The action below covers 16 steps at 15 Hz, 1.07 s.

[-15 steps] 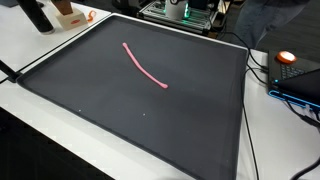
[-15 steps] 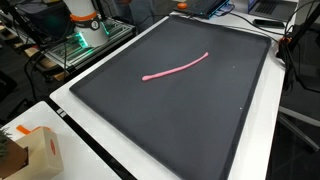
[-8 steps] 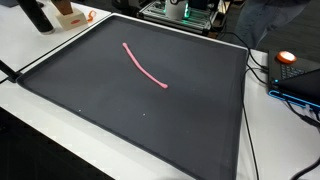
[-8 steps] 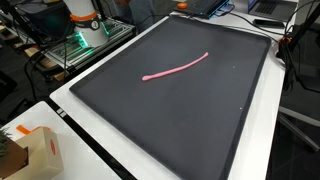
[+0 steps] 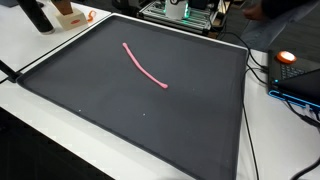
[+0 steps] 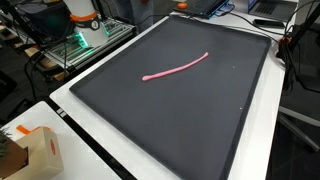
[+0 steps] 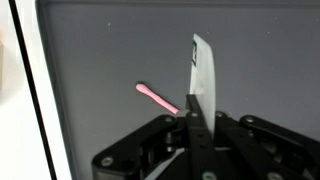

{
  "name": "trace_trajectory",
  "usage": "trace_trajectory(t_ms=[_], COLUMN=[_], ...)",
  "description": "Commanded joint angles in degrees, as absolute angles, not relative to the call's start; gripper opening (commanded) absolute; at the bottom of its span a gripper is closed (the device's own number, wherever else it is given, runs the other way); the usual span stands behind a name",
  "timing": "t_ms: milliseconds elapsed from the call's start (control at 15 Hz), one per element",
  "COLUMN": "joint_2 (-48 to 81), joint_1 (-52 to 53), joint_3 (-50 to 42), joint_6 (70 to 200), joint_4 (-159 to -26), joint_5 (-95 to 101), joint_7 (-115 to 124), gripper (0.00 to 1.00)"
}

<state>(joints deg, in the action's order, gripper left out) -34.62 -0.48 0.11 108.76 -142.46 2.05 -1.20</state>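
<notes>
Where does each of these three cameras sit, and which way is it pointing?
In an exterior view: raised off a corner of the black mat, looking down across it at the pink cord; the arm's base shows.
In an exterior view: raised beside the mat, looking down along it at the cord; the arm's base shows.
Wrist view: on the arm, looking down past the shut gripper at the cord.
Shared: all three show mat and cord.

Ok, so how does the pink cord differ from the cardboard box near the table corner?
The pink cord is thin, long and gently curved; the cardboard box is blocky and tan. The cord lies flat near the middle of the black mat; the box stands off the mat on the white table. Both are small beside the mat.
</notes>
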Motion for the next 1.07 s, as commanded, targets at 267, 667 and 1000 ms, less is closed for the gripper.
trace_trajectory(t_ms=[267,667,1000], joint_2=[-34.59,-34.59,-34.59], joint_1=[-0.32,-0.32,-0.32], joint_3=[0.00,0.00,0.00], joint_6=[108.62,108.62,108.62], joint_4=[-142.34,-142.34,-142.34], joint_5=[2.11,2.11,2.11], joint_7=[-1.13,-1.14,-1.14], gripper=[0.04,0.04,0.01])
